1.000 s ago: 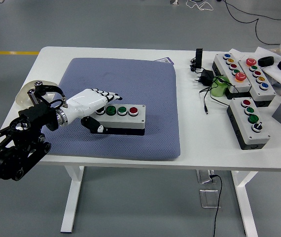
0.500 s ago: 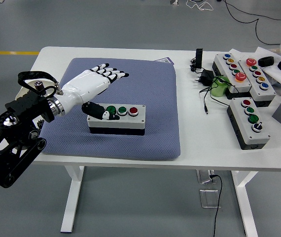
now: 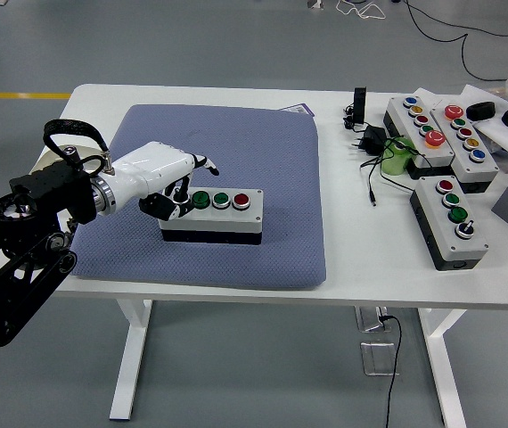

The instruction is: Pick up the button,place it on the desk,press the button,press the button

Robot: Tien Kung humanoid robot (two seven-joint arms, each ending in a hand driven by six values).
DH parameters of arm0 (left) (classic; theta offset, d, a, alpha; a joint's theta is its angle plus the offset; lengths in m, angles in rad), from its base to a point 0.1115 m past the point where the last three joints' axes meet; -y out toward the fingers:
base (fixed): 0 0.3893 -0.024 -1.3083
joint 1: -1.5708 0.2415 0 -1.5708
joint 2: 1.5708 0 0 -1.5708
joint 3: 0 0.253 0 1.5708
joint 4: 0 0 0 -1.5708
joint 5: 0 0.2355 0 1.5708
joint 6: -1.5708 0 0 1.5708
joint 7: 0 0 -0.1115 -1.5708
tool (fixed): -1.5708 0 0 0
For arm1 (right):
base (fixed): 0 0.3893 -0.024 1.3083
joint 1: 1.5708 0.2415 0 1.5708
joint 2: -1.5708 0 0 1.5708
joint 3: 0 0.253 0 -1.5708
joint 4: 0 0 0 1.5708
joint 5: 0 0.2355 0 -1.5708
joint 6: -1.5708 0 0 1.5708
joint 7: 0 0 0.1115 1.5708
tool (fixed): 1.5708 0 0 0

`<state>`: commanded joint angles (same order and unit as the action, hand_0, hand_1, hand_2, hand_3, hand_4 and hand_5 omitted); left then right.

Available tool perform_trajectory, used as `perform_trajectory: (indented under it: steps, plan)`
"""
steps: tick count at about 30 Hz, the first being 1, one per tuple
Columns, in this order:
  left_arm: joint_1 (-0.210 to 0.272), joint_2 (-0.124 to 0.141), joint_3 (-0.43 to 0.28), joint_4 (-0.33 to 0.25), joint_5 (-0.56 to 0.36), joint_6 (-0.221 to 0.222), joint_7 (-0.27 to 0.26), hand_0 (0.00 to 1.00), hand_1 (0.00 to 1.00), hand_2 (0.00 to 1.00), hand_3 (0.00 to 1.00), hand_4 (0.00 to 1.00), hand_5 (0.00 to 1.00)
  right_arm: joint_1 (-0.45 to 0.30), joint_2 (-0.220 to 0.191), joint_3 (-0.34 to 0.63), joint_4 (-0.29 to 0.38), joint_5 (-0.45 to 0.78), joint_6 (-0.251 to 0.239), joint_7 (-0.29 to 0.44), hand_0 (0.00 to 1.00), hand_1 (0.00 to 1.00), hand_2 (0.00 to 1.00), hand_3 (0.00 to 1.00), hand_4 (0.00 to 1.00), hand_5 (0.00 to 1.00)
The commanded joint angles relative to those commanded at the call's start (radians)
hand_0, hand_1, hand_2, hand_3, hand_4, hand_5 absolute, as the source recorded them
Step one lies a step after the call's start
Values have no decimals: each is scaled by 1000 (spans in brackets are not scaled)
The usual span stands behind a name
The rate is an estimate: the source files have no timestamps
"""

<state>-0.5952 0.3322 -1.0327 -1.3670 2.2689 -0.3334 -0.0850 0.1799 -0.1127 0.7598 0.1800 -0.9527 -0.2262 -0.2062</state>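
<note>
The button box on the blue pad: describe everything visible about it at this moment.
The button box is a long rectangular unit with a light grey top and a black base, apparently plastic. Two green buttons and a red one show in a row; its left end is hidden by the left hand. It lies flat on the blue pad, long side roughly parallel to the table's near edge. The hand's curled fingers rest over its left end; exact contact is unclear.
</note>
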Motion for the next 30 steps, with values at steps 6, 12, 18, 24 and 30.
perform_trajectory:
  steps: [6,12,18,24,30]
  plan:
    - [-4,-2,18,-4,0,-27,12,23,2,47,749,553,2,0,0,0,0,-3,0,-1,642,568,620,626,231,236]
    - [-10,-6,39,5,0,-19,14,21,2,45,749,558,2,1,0,-1,0,-1,0,-1,641,568,619,626,231,236]
    - [-22,-17,58,23,0,-15,18,26,2,43,752,560,2,2,0,-1,0,-3,1,-2,641,568,619,626,231,236]
    - [-22,-21,74,42,0,-39,33,27,2,45,752,562,2,1,0,1,0,-5,1,-2,641,567,618,626,231,236]
    - [-22,-22,91,52,0,-60,38,22,2,46,750,564,2,-2,0,2,0,-6,1,-3,640,567,618,626,231,236]
